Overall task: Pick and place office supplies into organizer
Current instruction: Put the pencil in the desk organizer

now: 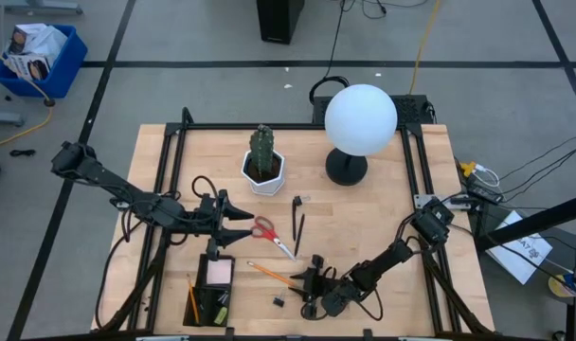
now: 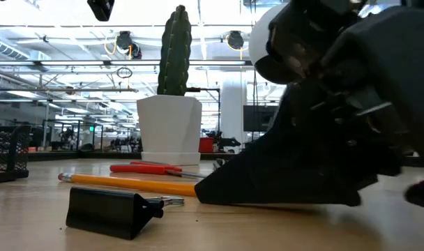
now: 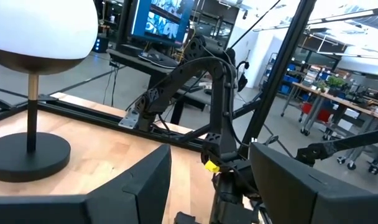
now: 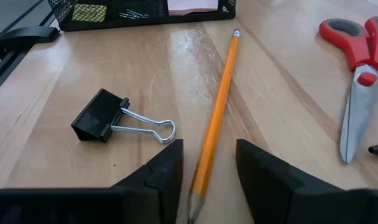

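The orange pencil [image 1: 269,275] lies on the table, its sharpened end between the open fingers of my right gripper [image 4: 209,146], which sits low by the table's near edge [image 1: 305,280]. I see a gap on both sides of the pencil [image 4: 219,99]. A black binder clip [image 4: 105,119] lies beside it. The red-handled scissors [image 1: 265,230] lie just ahead of my open left gripper [image 1: 245,223]. Two dark pens [image 1: 297,218] lie past the scissors. The black mesh organizer [image 1: 210,289] holds a pink sticky-note pad [image 1: 218,273] and another pencil.
A cactus in a white pot [image 1: 262,163] and a globe lamp on a black base [image 1: 359,123] stand toward the far edge. In the low view the clip [image 2: 111,209], pencil [image 2: 128,183] and scissors [image 2: 146,168] lie in front of the pot. Bare wood lies right of the pens.
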Tool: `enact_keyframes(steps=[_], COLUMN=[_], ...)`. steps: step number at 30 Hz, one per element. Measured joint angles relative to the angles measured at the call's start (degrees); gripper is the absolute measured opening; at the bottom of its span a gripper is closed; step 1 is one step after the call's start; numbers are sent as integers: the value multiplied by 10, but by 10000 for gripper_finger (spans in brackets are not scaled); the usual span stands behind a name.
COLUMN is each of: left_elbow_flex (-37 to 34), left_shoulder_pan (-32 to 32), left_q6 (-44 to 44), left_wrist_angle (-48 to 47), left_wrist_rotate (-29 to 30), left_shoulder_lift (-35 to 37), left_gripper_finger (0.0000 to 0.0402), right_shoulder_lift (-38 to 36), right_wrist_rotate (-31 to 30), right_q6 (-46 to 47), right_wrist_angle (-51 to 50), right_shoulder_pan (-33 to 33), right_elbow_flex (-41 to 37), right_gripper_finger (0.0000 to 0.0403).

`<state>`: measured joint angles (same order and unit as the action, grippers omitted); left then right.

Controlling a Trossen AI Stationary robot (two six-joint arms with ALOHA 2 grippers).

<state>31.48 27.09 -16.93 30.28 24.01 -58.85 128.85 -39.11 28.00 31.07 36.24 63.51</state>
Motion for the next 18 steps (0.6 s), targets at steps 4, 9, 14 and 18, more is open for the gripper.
enact_keyframes(steps=[4,9,14,18], left_elbow_flex=[0,0,0,0], left_shoulder_pan=[0,0,0,0], left_q6=[0,-3,-3,-9], left_wrist_angle=[0,0,0,-1], left_wrist_rotate=[0,0,0,0], left_shoulder_lift=[0,0,0,0], left_gripper_finger=[225,225,225,225], right_shoulder_lift=[-1,0,-1,-24], right_wrist_rotate=[21,33,31,35], right_q6=[20,31,29,-12], right_wrist_angle=[-48,-91,-85,-89], right_shoulder_pan=[-14,-19,-19,-19], right_elbow_flex=[0,-1,-1,-1], right_gripper_finger=[91,18,16,11])
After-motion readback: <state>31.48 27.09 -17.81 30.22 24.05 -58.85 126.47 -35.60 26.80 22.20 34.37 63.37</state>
